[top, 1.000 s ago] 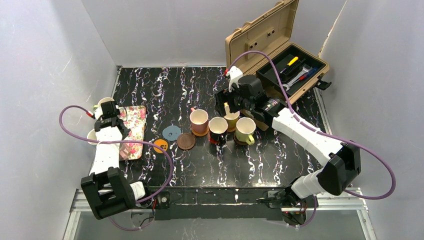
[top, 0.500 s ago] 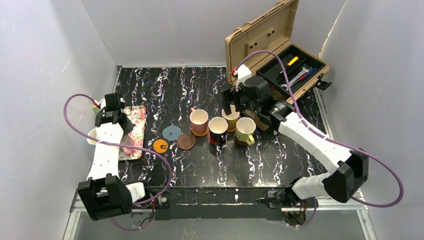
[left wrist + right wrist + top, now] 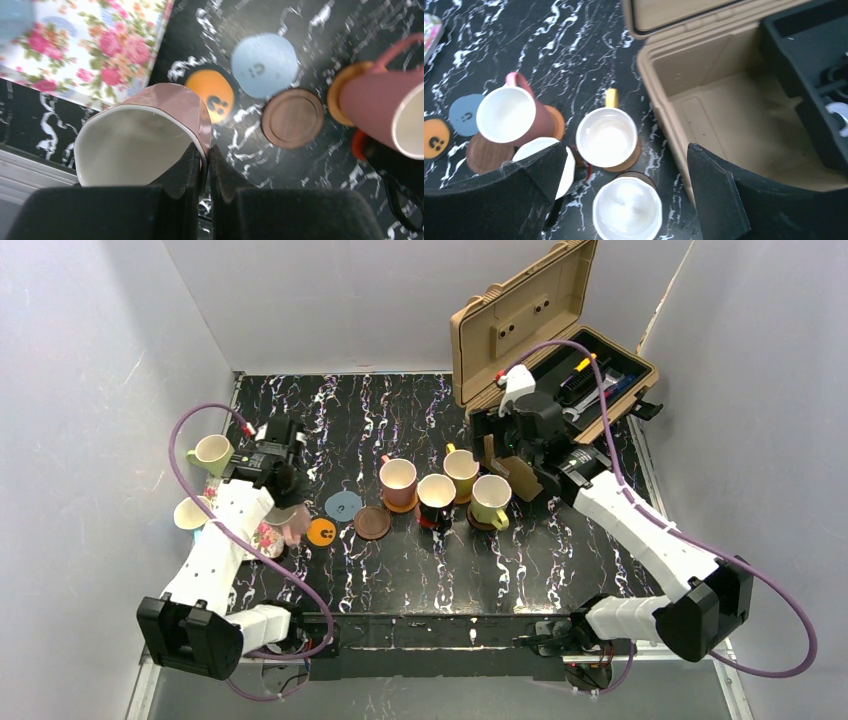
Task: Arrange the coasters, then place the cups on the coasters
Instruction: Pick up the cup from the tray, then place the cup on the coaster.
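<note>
My left gripper (image 3: 206,150) is shut on the rim of a pink cup (image 3: 145,135), one finger inside and one outside, holding it just above the table left of the orange coaster (image 3: 215,95). In the top view this cup (image 3: 293,524) hangs beside the orange (image 3: 321,531), grey-blue (image 3: 343,505) and dark brown (image 3: 372,522) coasters, which are bare. A pink (image 3: 398,481), a black (image 3: 436,495), a yellow (image 3: 461,469) and a lime cup (image 3: 490,498) each stand on a coaster. My right gripper (image 3: 503,462) hangs open above and behind the yellow cup (image 3: 606,136).
A floral tray (image 3: 90,45) lies at the left, largely under my left arm. A green cup (image 3: 210,453) and a pale cup (image 3: 190,513) stand by it. An open tan toolbox (image 3: 560,350) with tools fills the back right, close to my right gripper.
My left arm has swung right off the tray, carrying the pink cup toward the bare coasters. My right gripper has drawn back and right from the cups toward the toolbox.
</note>
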{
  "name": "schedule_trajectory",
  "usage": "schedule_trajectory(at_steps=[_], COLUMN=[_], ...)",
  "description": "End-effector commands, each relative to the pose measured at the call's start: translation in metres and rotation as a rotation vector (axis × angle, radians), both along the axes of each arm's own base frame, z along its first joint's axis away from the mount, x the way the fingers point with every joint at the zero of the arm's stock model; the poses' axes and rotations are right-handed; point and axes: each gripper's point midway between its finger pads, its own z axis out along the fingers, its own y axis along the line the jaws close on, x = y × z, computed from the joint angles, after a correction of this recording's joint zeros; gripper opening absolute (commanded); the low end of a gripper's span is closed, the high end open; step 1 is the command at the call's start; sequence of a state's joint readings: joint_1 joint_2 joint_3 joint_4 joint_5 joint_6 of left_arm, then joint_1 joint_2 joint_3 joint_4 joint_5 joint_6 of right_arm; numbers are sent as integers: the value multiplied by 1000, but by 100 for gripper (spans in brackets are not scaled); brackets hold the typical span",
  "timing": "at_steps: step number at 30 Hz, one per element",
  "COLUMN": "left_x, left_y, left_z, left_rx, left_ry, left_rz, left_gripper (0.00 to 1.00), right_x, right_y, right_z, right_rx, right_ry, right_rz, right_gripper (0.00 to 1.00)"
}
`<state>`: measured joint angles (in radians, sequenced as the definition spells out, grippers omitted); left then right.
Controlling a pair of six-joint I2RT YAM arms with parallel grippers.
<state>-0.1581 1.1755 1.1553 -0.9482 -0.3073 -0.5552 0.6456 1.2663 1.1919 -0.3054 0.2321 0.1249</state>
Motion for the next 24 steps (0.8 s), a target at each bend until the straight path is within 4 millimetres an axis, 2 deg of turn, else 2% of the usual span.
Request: schedule_trajectory(at_steps=[1, 5, 12, 24], left_x=[-1, 6, 13, 35], left_y=[-35, -65, -101, -146], left_z=[8, 6, -3, -23], left_rx=[-52, -58, -86, -25], left_ry=[-9, 3, 26, 42], left_rz=[4, -18, 3, -24], left_gripper=[0, 0, 0, 0], right_x=[13, 20, 20, 19], right_y=[-30, -50, -77, -93], right_z=[31, 32, 30, 33], right_rx=[70, 79, 74, 77], right_ry=[-85, -78, -85, -103], right_rz=[-106, -149, -206, -234], right_gripper=[99, 99, 99, 99])
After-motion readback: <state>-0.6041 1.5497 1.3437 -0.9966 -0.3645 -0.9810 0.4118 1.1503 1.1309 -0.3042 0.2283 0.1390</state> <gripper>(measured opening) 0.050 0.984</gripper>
